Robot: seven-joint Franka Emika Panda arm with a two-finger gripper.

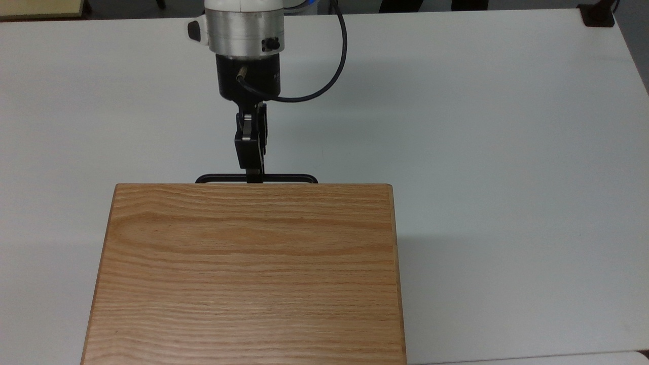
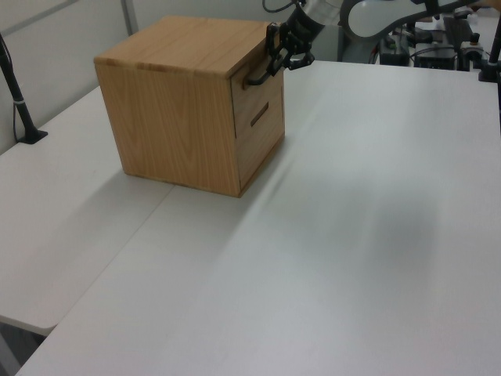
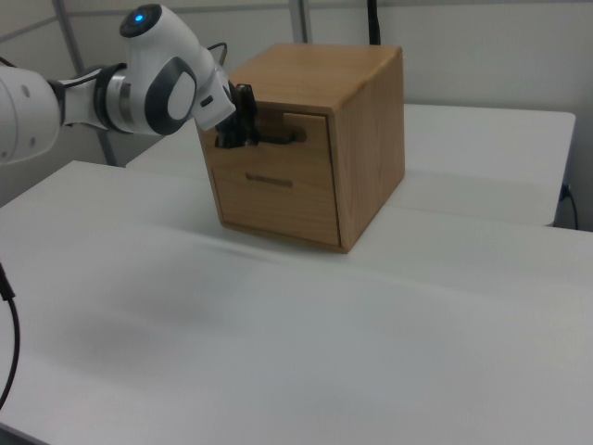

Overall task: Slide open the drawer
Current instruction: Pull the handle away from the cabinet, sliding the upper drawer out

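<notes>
One broad white table (image 1: 481,126) carries one light oak wooden cabinet (image 2: 172,117), a cube-like box with a grain-patterned top. The cabinet front holds two drawers, one above the other. The upper drawer (image 3: 296,139) is the task's drawer: a light oak front panel with one long thin black bar handle (image 1: 284,178) across it. It sits at the top of the cabinet front and in the top view the handle juts just past the cabinet's far edge. The lower drawer (image 3: 273,199) has a small dark slot (its pull) and sits flush. One white and silver robot arm (image 1: 243,25) reaches in from the top view's upper edge. Its one black two-finger gripper (image 1: 253,175) is clamped on the bar handle near its middle, fingers closed around the bar.
</notes>
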